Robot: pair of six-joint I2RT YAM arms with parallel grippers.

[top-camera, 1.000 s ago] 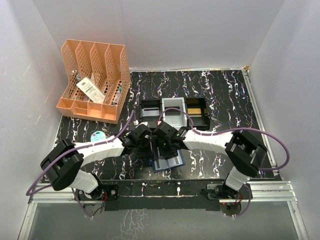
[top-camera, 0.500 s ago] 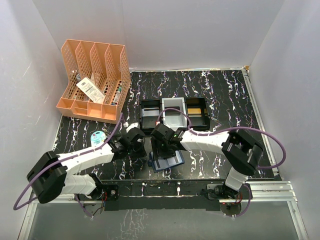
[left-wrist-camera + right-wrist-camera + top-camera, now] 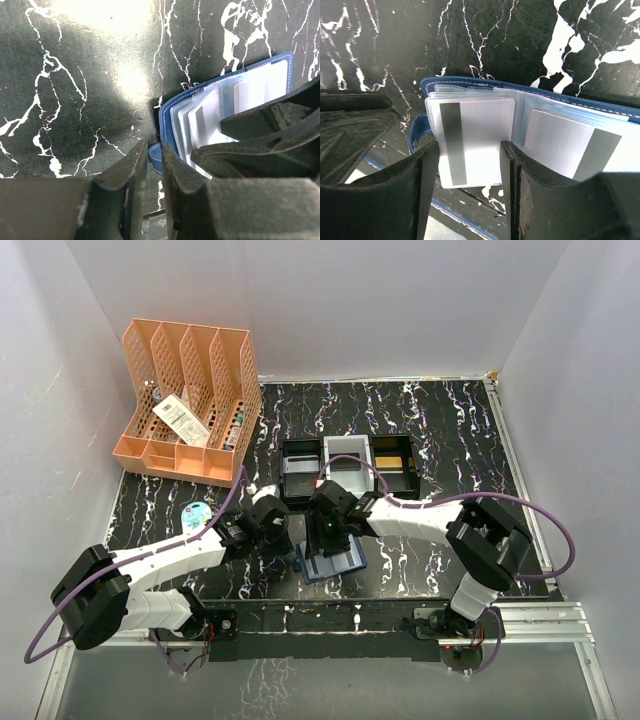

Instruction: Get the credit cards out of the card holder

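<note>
The navy card holder [image 3: 345, 565] lies open near the table's front edge, with its clear sleeves fanned out. My right gripper [image 3: 330, 543] is right above it. In the right wrist view, the fingers of the right gripper [image 3: 470, 147] press both long edges of a white credit card [image 3: 480, 125] with a grey stripe. That card stands up out of the card holder [image 3: 470, 81]. A second card [image 3: 560, 145] lies flat in a sleeve to the right. My left gripper [image 3: 290, 538] is at the holder's left edge. The left gripper's [image 3: 154, 150] narrow jaws are empty, just off the blue strap tab [image 3: 155, 156] beside the cards [image 3: 207, 117].
Three small trays [image 3: 345, 465], two black and one grey, stand just behind the grippers. An orange file organiser [image 3: 185, 400] is at the back left. A pale blue oval case [image 3: 196, 512] lies behind my left arm. The right gripper's fingers [image 3: 260, 135] crowd the left wrist view.
The left arm drew back to the left, and its jaws parted slightly, just off the strap tab. The right jaws narrowed onto the upright card.
</note>
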